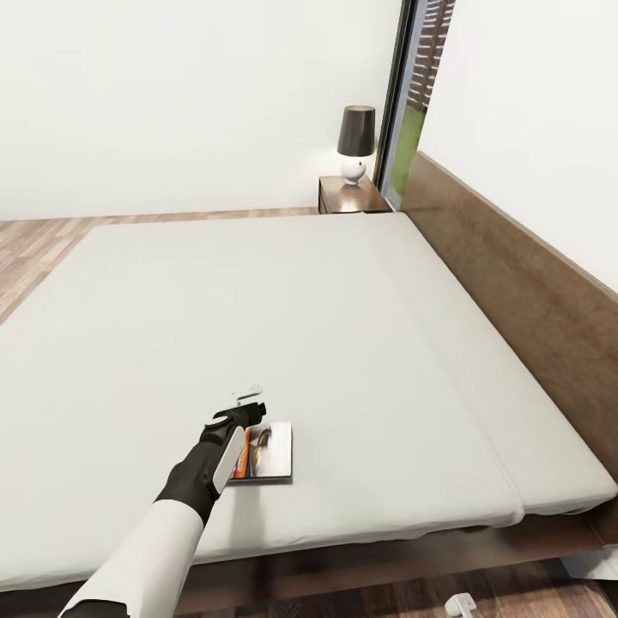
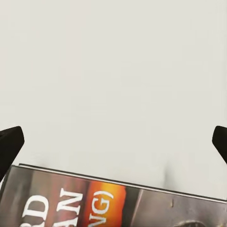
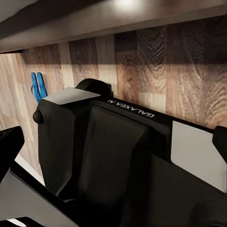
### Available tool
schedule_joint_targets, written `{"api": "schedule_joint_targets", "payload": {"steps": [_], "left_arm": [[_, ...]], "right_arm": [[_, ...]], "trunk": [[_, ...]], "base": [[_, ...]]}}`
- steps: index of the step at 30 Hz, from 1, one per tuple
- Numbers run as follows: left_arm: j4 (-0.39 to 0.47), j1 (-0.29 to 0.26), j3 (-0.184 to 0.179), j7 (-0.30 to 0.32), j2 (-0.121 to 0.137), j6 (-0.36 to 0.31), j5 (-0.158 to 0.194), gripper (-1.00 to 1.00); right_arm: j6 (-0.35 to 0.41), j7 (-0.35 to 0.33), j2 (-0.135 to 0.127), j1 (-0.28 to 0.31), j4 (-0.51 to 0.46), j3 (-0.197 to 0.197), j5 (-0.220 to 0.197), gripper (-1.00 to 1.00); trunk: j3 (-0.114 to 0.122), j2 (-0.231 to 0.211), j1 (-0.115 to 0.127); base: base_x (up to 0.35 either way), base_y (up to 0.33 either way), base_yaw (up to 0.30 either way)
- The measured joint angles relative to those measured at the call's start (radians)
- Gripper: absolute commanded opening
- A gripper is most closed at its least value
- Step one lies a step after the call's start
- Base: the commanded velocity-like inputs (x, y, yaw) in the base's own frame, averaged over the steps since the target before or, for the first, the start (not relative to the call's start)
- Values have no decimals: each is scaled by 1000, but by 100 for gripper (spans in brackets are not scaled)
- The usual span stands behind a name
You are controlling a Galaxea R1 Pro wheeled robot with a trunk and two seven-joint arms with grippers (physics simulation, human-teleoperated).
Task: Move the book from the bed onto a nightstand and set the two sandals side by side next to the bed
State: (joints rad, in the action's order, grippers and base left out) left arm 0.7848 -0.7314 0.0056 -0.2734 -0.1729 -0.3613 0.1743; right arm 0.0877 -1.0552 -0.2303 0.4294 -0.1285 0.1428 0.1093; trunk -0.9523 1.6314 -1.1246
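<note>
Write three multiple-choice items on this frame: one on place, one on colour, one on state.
1. Where does the book lie?
A. on the nightstand
B. on the bed near its front edge
C. on the floor

2. What colour is the lamp's shade?
A. dark brown
B. white
C. blue

3. How is the left claw set?
A. shut on the book
B. shut on nothing
C. open over the book

Key: B, it lies flat on the mattress; A, dark shade on a white base; C, the left wrist view shows its fingertips spread wide.
</note>
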Motion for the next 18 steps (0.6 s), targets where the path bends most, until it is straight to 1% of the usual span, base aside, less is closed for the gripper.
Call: {"api": "schedule_joint_targets", "payload": {"steps": [12, 18], "left_arm": [[1, 0, 0, 0, 0, 0, 0, 100], [1, 0, 0, 0, 0, 0, 0, 100]], "right_arm": [[0, 0, 0, 0, 0, 0, 0, 100], [0, 0, 0, 0, 0, 0, 0, 100]], "trunk": [[0, 0, 0], [-19, 42, -23]], "base": [[0, 0, 0], [0, 0, 0]]}}
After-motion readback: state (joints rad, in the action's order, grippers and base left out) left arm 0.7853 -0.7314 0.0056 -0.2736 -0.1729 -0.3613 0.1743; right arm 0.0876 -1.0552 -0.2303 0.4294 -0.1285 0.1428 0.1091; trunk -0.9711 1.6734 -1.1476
